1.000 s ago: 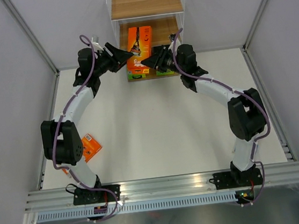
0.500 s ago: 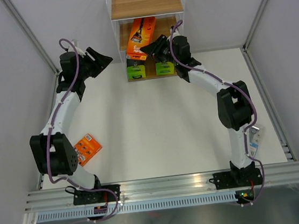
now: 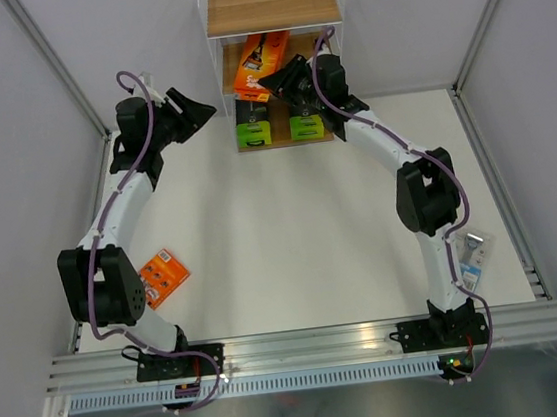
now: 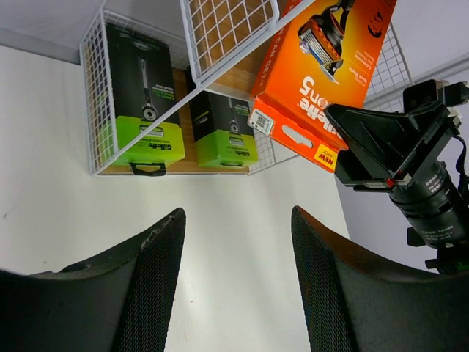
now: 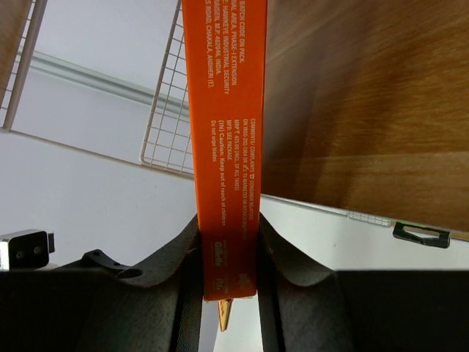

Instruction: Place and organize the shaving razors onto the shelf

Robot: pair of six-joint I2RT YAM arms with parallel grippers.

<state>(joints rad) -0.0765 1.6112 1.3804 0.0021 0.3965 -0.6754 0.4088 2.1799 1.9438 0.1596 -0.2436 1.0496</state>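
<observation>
My right gripper (image 5: 227,246) is clamped on the narrow edge of an orange pack (image 3: 260,62), one finger on each flat face. The pack is tilted at the open front of the shelf (image 3: 271,3), about level with the middle tier. I can't tell if it touches a board. The edge facing the right wrist camera reads "BATCH CODE ON PACK" and "Caution: Keep out of reach of children"; the rest of the print is too small. The left wrist view shows its front upside down: a razor photo, a large "5", a yellow "NEW" tag and a barcode. My left gripper (image 4: 236,220) is spread wide and holds nothing. It hangs off the shelf's left front corner, pointing at the shelf. Two green-and-black packs (image 4: 143,95) lie flat side by side on the shelf's bottom board behind the white wire grid (image 4: 227,26), and "Gillette" is legible on the green band. A second orange pack (image 3: 165,274) lies flat on the desk (image 3: 281,228), well away from the shelf and off to its left. A light blue pack (image 3: 472,252) lies on the desk, also well away from the shelf, off to its right.
</observation>
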